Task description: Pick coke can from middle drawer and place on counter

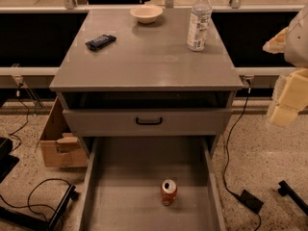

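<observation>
**Can upright in the open drawer, gripper off to the right**

The coke can (168, 192) stands upright on the flat floor of the pulled-out middle drawer (120, 177). Its long axis is vertical and its silver top points up. It sits a little right of the drawer's centre line, clear of both side walls, with nothing touching it.

Above the open drawer is a shut drawer front with a black handle (148, 121), and above that the counter (144, 61). A clear water bottle (199, 20) stands upright near the counter's back right corner. A pale bowl (146, 13) sits at the back edge near the middle. A flat black object (100, 42), which may be a remote control, lies toward the left, angled across the surface.

The gripper (288, 97) hangs in the air at the right edge of the view. It is beside the cabinet at about counter height, well apart from the can and higher than it. It is partly cut off by the frame, but it is open.

A cardboard box (57, 146) rests on the floor left of the cabinet.
</observation>
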`<state>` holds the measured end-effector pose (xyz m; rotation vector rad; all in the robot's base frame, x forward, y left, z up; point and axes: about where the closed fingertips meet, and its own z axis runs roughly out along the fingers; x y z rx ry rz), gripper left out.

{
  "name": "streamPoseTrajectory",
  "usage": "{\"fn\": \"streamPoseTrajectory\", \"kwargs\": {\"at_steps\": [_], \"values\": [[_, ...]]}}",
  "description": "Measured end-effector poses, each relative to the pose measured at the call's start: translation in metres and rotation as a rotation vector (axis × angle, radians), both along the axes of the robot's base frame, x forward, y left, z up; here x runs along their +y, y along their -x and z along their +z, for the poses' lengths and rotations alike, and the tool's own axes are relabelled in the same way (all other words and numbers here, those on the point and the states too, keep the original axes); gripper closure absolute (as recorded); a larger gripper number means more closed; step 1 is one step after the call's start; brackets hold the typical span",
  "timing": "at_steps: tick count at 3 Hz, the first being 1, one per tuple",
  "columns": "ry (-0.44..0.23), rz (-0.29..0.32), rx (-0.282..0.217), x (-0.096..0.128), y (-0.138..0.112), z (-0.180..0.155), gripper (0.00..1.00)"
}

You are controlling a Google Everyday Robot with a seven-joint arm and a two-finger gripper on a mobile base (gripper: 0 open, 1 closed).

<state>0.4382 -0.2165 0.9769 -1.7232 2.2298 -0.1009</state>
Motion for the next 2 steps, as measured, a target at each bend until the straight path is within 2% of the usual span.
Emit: {"fn": "streamPoseTrajectory", "kwargs": {"at_steps": [1, 2], "values": [[0.000, 0.000, 0.000, 0.000, 0.000, 0.000, 0.00], [-0.062, -0.021, -0.014, -0.005, 0.003, -0.013, 0.00]]}}
